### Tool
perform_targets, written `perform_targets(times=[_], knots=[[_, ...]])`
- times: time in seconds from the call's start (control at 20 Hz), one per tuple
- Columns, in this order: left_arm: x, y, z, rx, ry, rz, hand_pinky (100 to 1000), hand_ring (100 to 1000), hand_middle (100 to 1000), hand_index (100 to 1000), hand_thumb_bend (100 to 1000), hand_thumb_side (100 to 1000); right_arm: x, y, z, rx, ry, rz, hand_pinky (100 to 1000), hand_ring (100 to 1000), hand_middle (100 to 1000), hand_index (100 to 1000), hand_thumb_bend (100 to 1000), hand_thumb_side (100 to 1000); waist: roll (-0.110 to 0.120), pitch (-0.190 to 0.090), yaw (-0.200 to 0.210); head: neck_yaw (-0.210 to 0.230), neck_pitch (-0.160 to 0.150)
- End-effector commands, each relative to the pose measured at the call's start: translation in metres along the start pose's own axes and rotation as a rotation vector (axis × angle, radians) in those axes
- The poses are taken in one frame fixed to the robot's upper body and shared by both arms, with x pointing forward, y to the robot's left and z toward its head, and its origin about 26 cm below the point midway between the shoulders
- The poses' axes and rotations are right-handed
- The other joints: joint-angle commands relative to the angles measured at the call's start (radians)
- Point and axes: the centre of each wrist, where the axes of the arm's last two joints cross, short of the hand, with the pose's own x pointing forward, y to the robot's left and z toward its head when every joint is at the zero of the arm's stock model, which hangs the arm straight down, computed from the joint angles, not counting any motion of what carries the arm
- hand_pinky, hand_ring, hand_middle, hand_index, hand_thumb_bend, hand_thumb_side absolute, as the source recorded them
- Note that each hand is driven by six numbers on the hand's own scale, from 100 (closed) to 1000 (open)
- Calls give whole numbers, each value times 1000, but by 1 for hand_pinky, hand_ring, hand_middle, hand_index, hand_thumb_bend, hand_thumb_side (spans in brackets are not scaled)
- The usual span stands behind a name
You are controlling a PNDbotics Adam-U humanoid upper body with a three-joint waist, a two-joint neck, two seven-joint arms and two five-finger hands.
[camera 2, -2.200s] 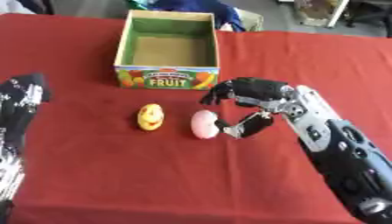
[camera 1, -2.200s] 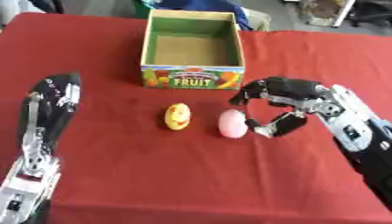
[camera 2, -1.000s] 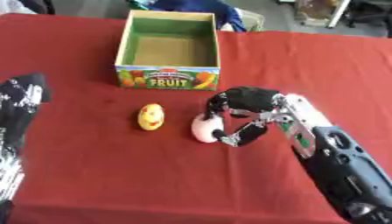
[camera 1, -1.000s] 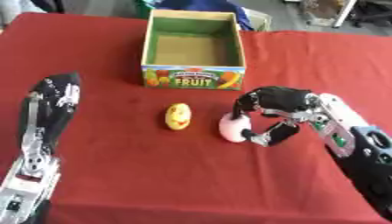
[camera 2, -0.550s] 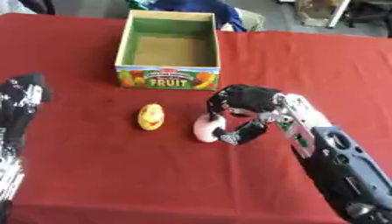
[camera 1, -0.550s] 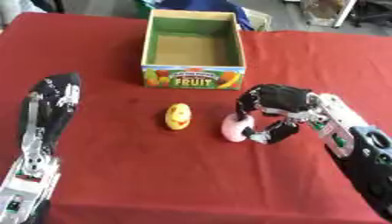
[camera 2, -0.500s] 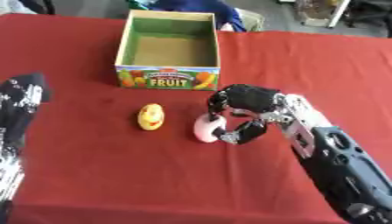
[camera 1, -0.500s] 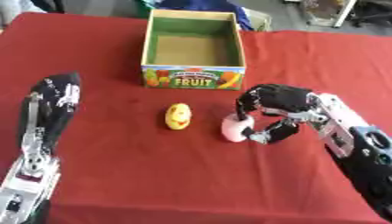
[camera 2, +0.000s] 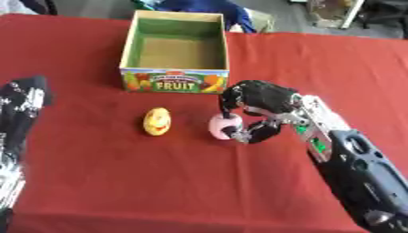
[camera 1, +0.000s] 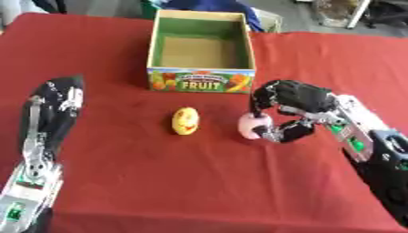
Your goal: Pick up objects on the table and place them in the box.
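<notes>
the pink egg [camera 1: 255, 126] is clasped on the red bench [camera 1: 199, 182] by the curled right hand [camera 1: 293, 107], near the fruit box [camera 1: 203, 84]; the left hand [camera 1: 56, 102] is held open.

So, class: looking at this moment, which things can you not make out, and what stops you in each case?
- Pink object: its right side, hidden in both views by the right hand curled round it.
- Box: the inside of its near wall, hidden by that wall.
- Yellow object: its markings, blurred.
- Left hand: finger pose unclear; in the right eye view it is cut by the left edge.
</notes>
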Motion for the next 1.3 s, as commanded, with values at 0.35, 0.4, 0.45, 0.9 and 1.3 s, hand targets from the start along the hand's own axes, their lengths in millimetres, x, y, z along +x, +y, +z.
perform_targets(times=[0.35, 0.4, 0.45, 0.9, 1.3], knots=[[5, 2, -2, 1, -20, -2, 622, 588, 541, 653, 262, 534, -8, -89, 0, -159, 4, 61, 647, 553, 549, 171, 100, 196, 2, -17, -2, 3, 5], [5, 2, -2, 1, -20, -1, 622, 588, 541, 653, 262, 534, -10, -95, -2, -168, 6, 65, 648, 554, 550, 172, 100, 195, 2, -16, -1, 3, 4], [5, 2, -2, 1, -21, 0, 622, 588, 541, 653, 262, 534, -12, -100, -4, -176, 10, 68, 648, 554, 550, 172, 100, 194, 3, -16, 1, 3, 4], [17, -9, -10, -22, -60, 39, 622, 588, 541, 653, 264, 530, -43, -120, -30, -198, 110, 117, 651, 557, 554, 176, 100, 197, 18, 4, 57, -35, -26], [47, -28, -29, -81, -160, 95, 623, 588, 541, 653, 269, 519, -71, -109, -34, -209, 311, 142, 643, 549, 548, 179, 100, 186, 18, 46, 173, -135, -89]])
